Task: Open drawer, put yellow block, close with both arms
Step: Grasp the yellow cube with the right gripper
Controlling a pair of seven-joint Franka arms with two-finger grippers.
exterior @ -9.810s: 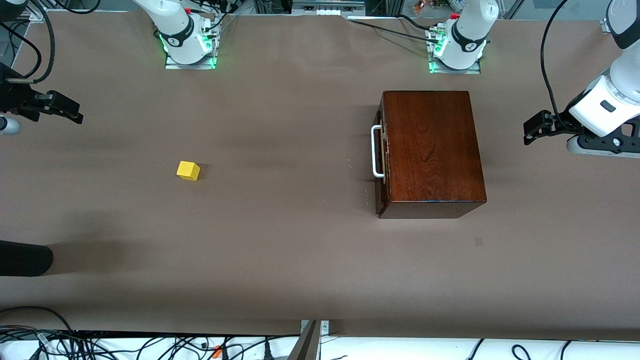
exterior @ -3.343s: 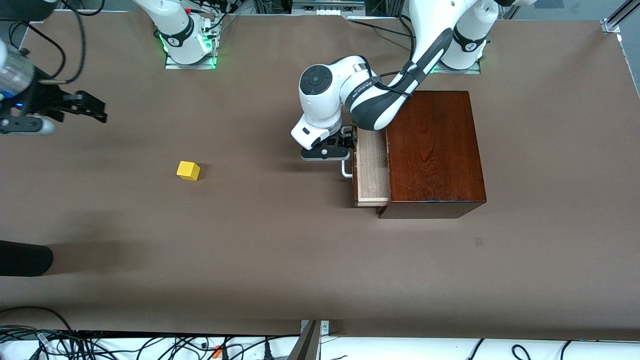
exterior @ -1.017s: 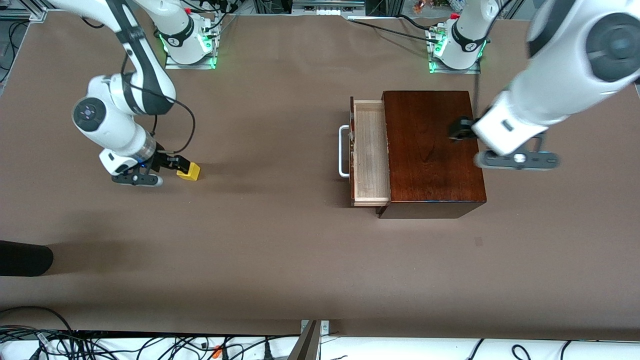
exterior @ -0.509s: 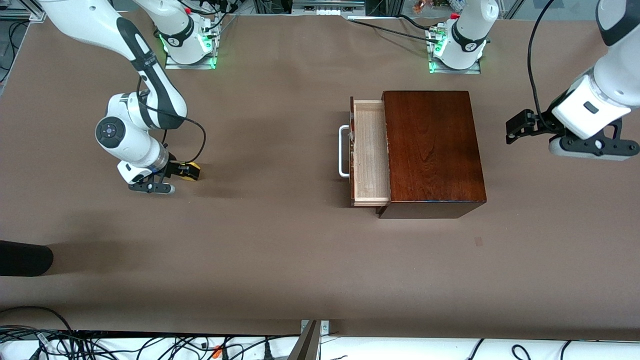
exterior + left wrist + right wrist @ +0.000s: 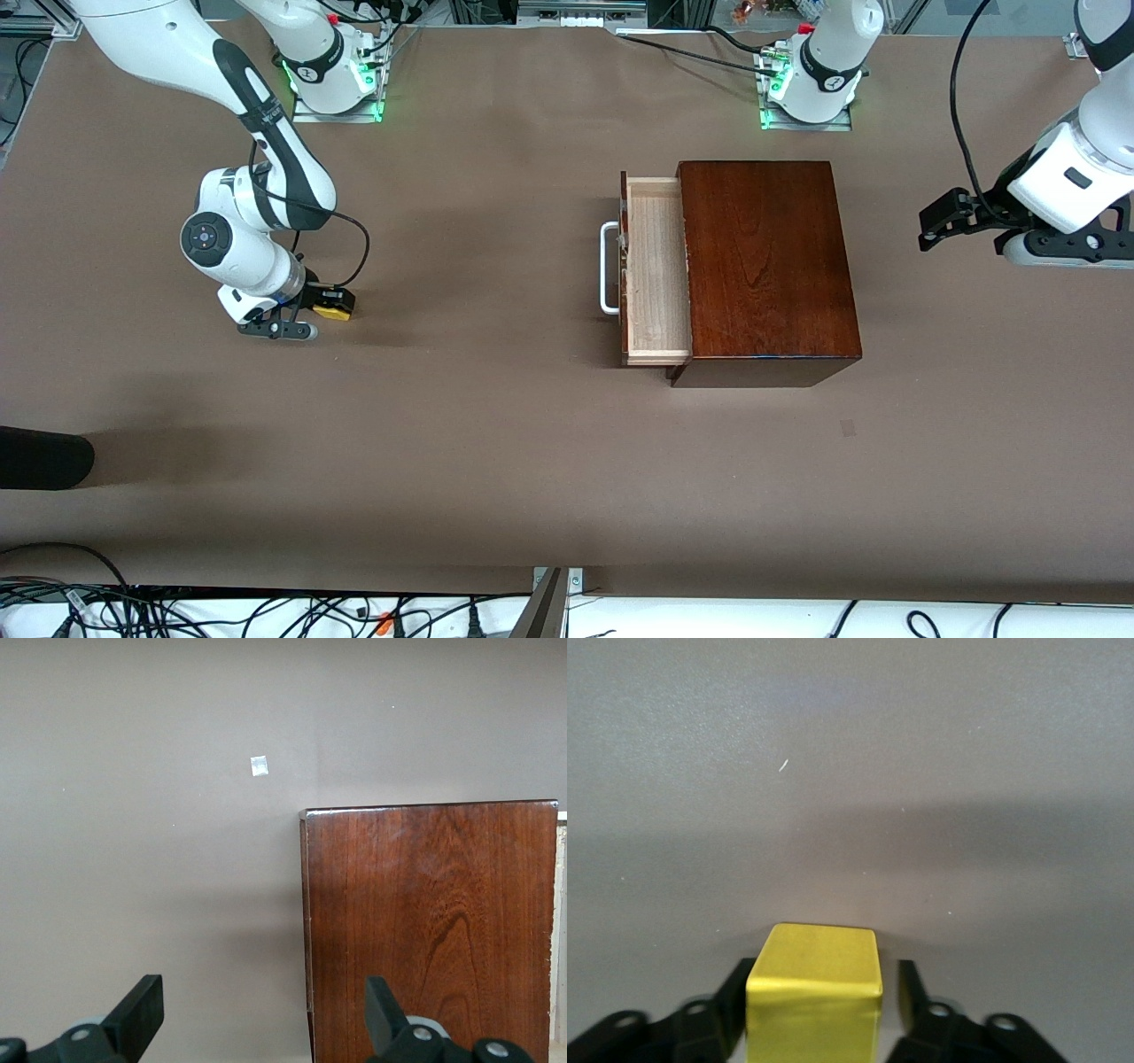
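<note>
- A dull brown table (image 5: 496, 443) fills the front view, its covering smooth, with a small paler patch (image 5: 849, 429) toward the left arm's end.
- Tangled black cables (image 5: 221, 611) lie along the table's edge nearest the front camera, and a dark rounded shape (image 5: 40, 456) juts in at the right arm's end.
- The right arm's base (image 5: 332, 75) glows green at the table's top edge.
- The right gripper (image 5: 326, 303) is down at the table surface, its fingers (image 5: 735, 997) on either side of the yellow block (image 5: 335, 311); they look pressed against its sides, though the wrist view leaves the contact itself hard to judge.
- The yellow block sits well apart from the drawer (image 5: 656, 270), toward the right arm's end.
- The drawer stands pulled partway out of the mahogany box (image 5: 766, 266), its white handle (image 5: 608, 268) facing the block and its pale wooden floor bare.
- The left arm's base (image 5: 811, 84) also shows green light.
- The left gripper (image 5: 943, 221) waits in the air over bare table by the box's closed end, jaws wide apart.
</note>
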